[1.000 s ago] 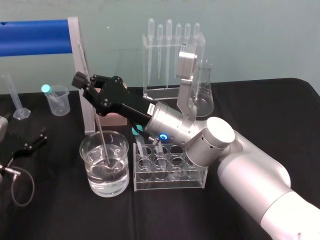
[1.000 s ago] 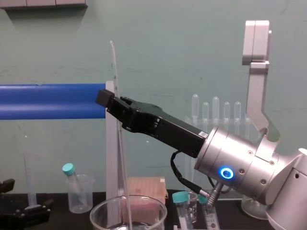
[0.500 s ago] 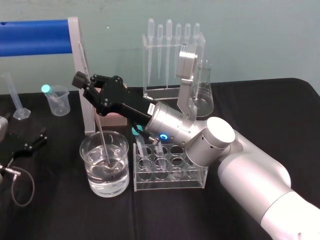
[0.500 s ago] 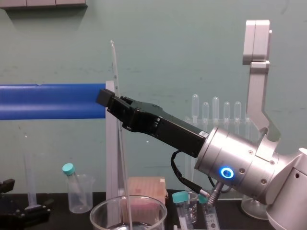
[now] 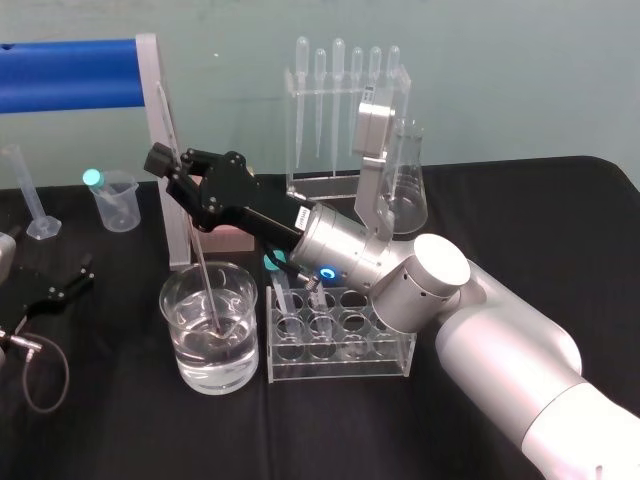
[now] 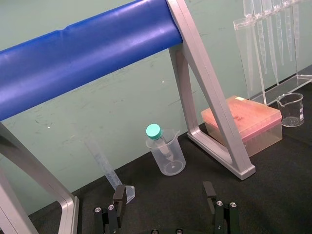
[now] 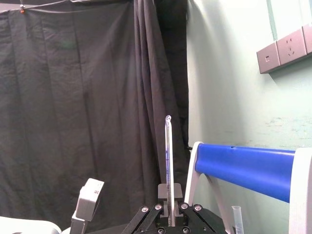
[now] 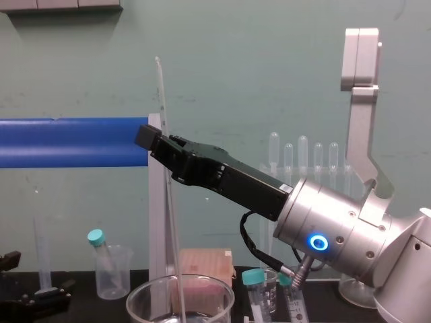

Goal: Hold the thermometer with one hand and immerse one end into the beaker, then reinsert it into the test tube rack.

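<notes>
The right gripper point(image 5: 178, 168) is clenched on the thermometer point(image 5: 203, 272). The thermometer stands nearly upright, its lower end sunk in the clear liquid of the glass beaker point(image 5: 180, 350). Just right of the beaker, the clear test tube rack point(image 5: 390, 355) holds teal-capped tubes point(image 5: 272, 263). At far left, a small plastic beaker point(image 5: 120, 212) holds a capped vial point(image 5: 93, 179). The left gripper point(image 5: 62, 288) rests near the left edge, jaws released.
</notes>
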